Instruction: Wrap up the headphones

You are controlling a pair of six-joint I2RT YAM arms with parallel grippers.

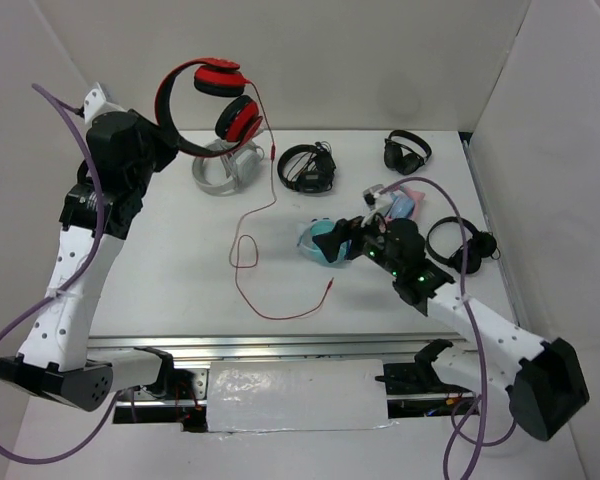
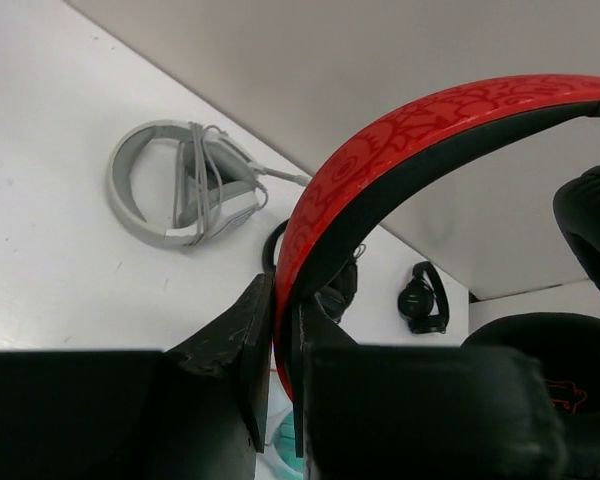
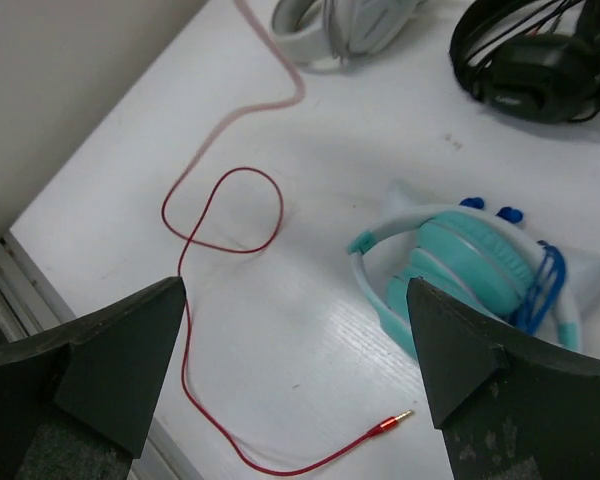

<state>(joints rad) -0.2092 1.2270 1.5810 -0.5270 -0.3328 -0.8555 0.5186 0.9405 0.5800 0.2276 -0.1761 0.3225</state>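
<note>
The red headphones (image 1: 230,100) hang in the air at the back left, held by the headband (image 2: 400,140). My left gripper (image 1: 172,140) is shut on that black-and-red headband (image 1: 167,115); in the left wrist view its jaws (image 2: 285,330) pinch the band. The thin red cable (image 1: 242,250) drops from an earcup to the table, loops, and ends in a plug (image 1: 330,285). My right gripper (image 1: 348,240) is open and empty, well above the table. In the right wrist view it (image 3: 295,300) frames the cable (image 3: 185,330) and the plug (image 3: 395,422).
Light grey headphones (image 1: 225,165) lie under the red ones. Teal headphones (image 1: 320,240) lie right by my right gripper. Black headphones lie at mid-back (image 1: 308,167), back right (image 1: 407,150) and right (image 1: 462,243). Pink-and-blue headphones (image 1: 400,203) lie nearby. White walls enclose the table.
</note>
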